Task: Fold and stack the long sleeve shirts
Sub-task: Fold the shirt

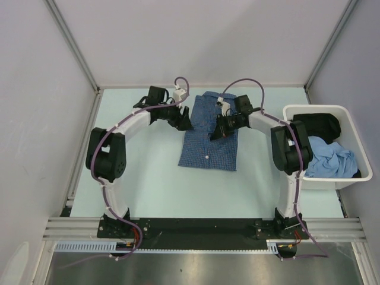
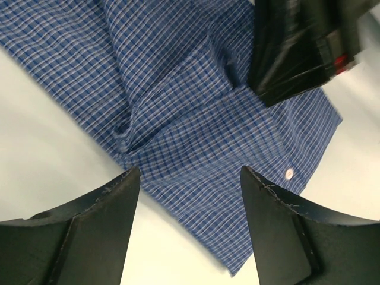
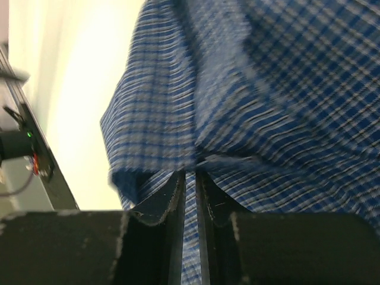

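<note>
The blue checked shirt [image 1: 205, 147] lies in the middle of the table [image 1: 148, 178], folded into a long shape (one white button shows near its near edge). The left gripper [image 1: 183, 119] is at the shirt's left side, toward the far end. Its jaws are spread wide with nothing in them. The right gripper [image 1: 215, 133] is down on the shirt, and its jaws are pressed close, pinching a thin fold of the cloth. A white bin [image 1: 314, 108] on the right holds a black cloth [image 1: 320, 123] and a light blue cloth [image 1: 329, 157].
</note>
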Robot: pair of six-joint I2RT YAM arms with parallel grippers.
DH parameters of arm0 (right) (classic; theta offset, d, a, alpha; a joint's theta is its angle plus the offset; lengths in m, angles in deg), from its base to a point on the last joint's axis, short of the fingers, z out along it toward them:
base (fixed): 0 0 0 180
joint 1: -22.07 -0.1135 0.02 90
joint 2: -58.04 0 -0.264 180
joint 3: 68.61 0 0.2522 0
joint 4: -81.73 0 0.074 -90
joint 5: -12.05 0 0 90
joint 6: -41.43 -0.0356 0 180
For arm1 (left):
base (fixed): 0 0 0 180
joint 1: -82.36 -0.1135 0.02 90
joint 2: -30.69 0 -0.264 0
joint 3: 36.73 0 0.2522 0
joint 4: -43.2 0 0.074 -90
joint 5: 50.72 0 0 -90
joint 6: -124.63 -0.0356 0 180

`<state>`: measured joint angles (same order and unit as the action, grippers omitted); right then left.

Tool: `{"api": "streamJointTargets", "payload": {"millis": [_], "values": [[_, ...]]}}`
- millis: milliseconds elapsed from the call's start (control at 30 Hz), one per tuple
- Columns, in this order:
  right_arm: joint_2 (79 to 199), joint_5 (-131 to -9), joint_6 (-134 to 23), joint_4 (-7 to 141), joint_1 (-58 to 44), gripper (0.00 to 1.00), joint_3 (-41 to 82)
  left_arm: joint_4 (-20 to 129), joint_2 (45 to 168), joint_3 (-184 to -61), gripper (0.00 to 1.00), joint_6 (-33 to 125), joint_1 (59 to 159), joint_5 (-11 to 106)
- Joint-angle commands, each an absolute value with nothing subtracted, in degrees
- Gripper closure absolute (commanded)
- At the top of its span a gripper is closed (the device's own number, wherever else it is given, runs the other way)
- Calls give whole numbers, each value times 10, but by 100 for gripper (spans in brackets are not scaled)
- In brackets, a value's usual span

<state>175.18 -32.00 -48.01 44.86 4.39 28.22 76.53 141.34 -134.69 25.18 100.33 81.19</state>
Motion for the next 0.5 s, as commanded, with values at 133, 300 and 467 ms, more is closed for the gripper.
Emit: {"api": "streamJointTargets", "payload": {"millis": [133,300,467], "values": [[1790,-298,-611,567,51,79,337,712,1407,-1335,25,312,1013,786],[1828,-301,-639,587,52,76,373,709,1426,-1341,27,330,1013,769],[1850,-316,-641,572,69,76,379,720,1448,-1359,34,339,1018,774]]}}
